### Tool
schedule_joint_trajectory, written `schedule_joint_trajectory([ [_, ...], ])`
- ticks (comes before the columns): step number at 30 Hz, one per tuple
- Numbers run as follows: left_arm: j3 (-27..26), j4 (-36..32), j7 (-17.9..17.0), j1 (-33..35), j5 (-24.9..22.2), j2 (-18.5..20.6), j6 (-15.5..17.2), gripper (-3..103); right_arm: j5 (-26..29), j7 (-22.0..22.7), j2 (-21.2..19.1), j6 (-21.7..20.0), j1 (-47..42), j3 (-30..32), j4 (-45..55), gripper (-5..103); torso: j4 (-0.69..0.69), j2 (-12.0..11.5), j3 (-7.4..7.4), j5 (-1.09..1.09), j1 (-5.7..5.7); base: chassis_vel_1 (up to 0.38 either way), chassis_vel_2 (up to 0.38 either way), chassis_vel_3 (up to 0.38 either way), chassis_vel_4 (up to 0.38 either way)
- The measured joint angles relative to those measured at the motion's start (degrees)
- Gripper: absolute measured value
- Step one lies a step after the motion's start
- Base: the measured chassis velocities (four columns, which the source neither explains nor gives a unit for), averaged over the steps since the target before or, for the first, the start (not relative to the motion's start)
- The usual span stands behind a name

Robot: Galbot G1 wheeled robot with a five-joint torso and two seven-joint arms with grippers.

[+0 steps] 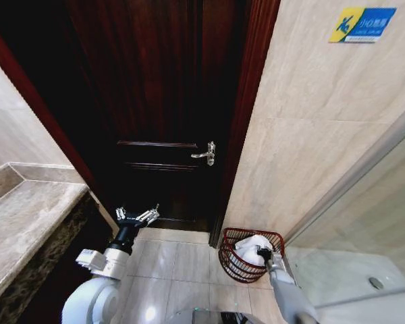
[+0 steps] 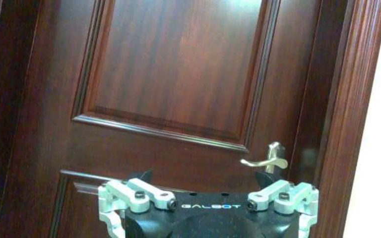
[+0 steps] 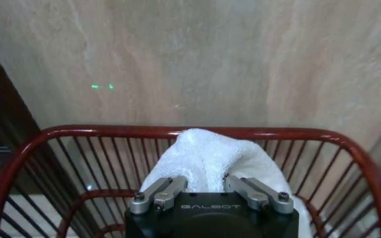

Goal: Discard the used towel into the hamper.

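While the towel is gripped by the right gripper inside the hamper rim | hamper floor lies straight below | left gripper is held spread, idle by the door.

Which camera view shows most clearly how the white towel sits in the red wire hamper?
The right wrist view: the towel bulges above the hamper rim, clamped by the right gripper. The head view shows the towel small inside the hamper, partly behind the right gripper. The left wrist view faces the door.
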Motion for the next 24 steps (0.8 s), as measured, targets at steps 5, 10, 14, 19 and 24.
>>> schedule_joint_trajectory([
  [5,0.0,0.0,0.0,0.0,0.0,0.0,0.0,100,-1.05,-1.54,0.99,-3.84,2.24,0.04,-1.58,31,-0.03,0.0,0.0,-0.01,0.0,0.0,0.0,0.0,0.0],
  [10,0.0,0.0,0.0,0.0,0.0,0.0,0.0,100,-1.78,-0.8,1.96,-6.83,5.9,0.32,-4.25,19,0.01,0.0,0.0,-0.01,0.0,0.0,0.0,0.0,0.0],
  [14,0.0,0.0,0.0,0.0,0.0,0.0,0.0,100,-3.43,-0.86,2.04,-9.6,7.81,0.25,-6.06,9,-0.01,0.0,0.0,-0.01,0.0,0.0,0.0,0.0,0.0],
  [19,0.0,0.0,0.0,0.0,0.0,0.0,0.0,100,-3.6,-3.29,1.9,-12.22,8.28,-0.53,-8.15,5,-0.02,0.0,0.0,-0.01,0.0,0.0,0.0,0.0,0.0],
  [24,0.0,0.0,0.0,0.0,0.0,0.0,0.0,100,-3.5,-7.57,2.2,-10.8,7.61,-1.17,-8.89,5,-0.01,0.0,0.0,0.01,0.0,0.0,0.0,0.0,0.0],
])
